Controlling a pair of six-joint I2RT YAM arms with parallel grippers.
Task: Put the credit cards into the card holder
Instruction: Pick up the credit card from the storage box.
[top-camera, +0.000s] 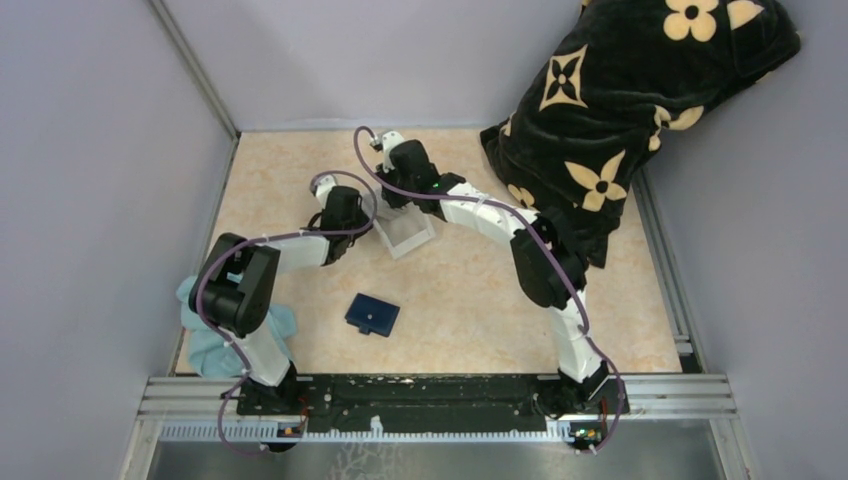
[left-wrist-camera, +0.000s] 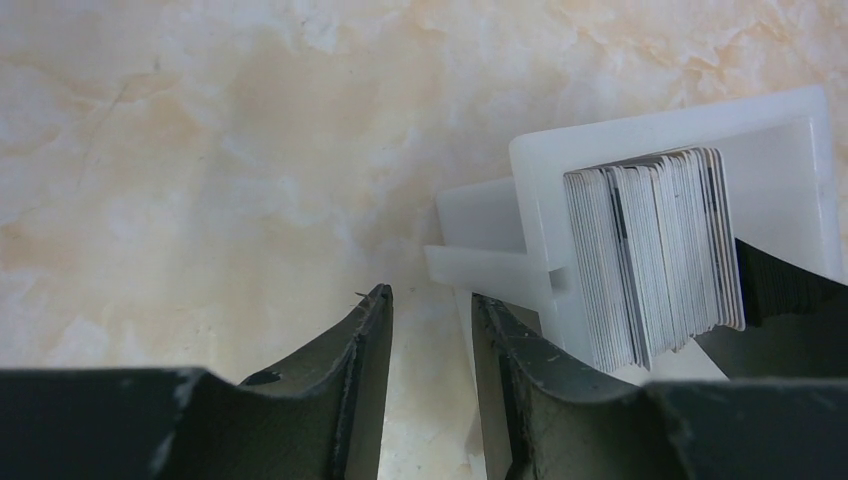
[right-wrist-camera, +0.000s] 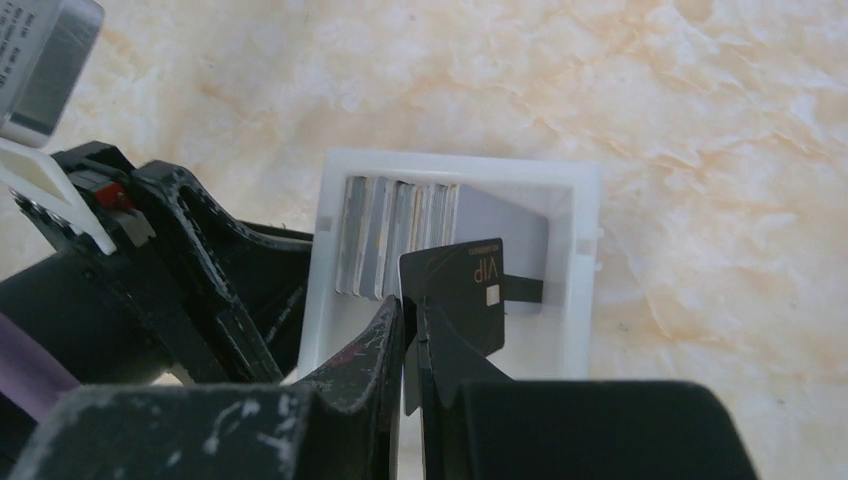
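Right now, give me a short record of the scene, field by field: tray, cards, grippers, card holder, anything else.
white tray: holds a stack of cards standing on edge
right gripper: shut on a black card marked VIP, over the tray
left gripper: jaws apart at the tray's outer edge; grip unclear
card holder: lying closed, apart from the tray, nearer the robot
other: flowered blanket far right; light blue cloth by the left arm

Navy card holder (top-camera: 372, 314) flat, white tray (top-camera: 412, 240) beyond
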